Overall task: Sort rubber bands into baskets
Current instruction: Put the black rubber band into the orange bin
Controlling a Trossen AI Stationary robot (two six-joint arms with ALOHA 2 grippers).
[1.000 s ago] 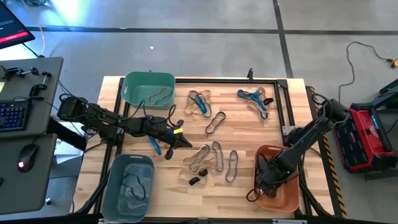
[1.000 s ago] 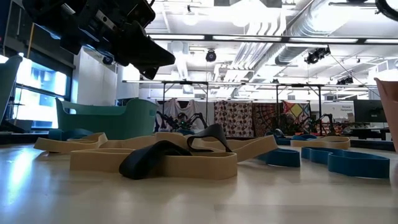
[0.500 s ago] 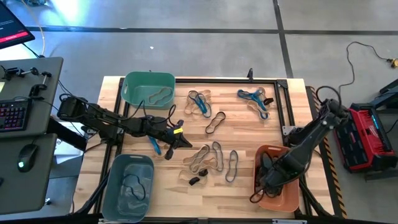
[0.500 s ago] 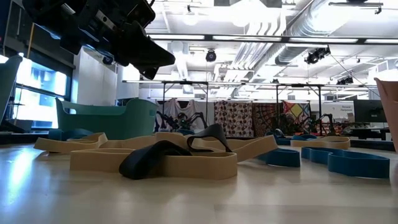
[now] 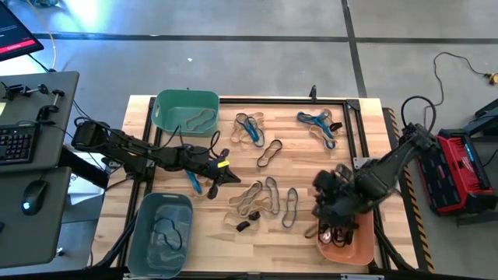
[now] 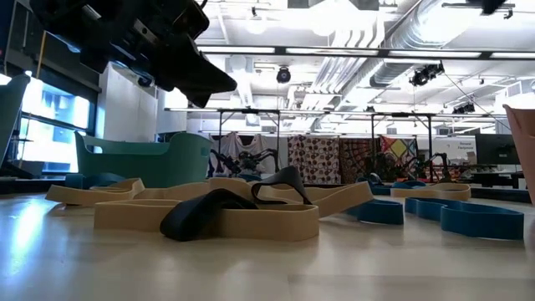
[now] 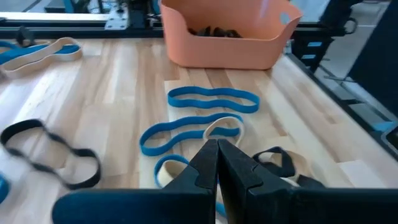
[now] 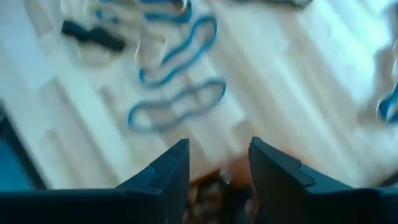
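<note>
Rubber bands in tan, blue and dark colours lie loose on the wooden table, in a middle cluster and in far groups. The teal-green basket holds a tan band. The grey-blue basket holds a dark one. The orange basket holds dark bands. My left gripper hovers shut and empty left of the middle cluster. My right gripper hangs open and empty above the orange basket's left wall.
A black metal frame borders the table's far and right sides. A desk with a keyboard and mouse stands left of the table, and a red case lies on the floor to the right. Bare wood shows between the band groups.
My right gripper has opened, risen out of the orange basket and gone toward the table's far-left, over the basket's left wall. My left gripper has kept still and shut.
</note>
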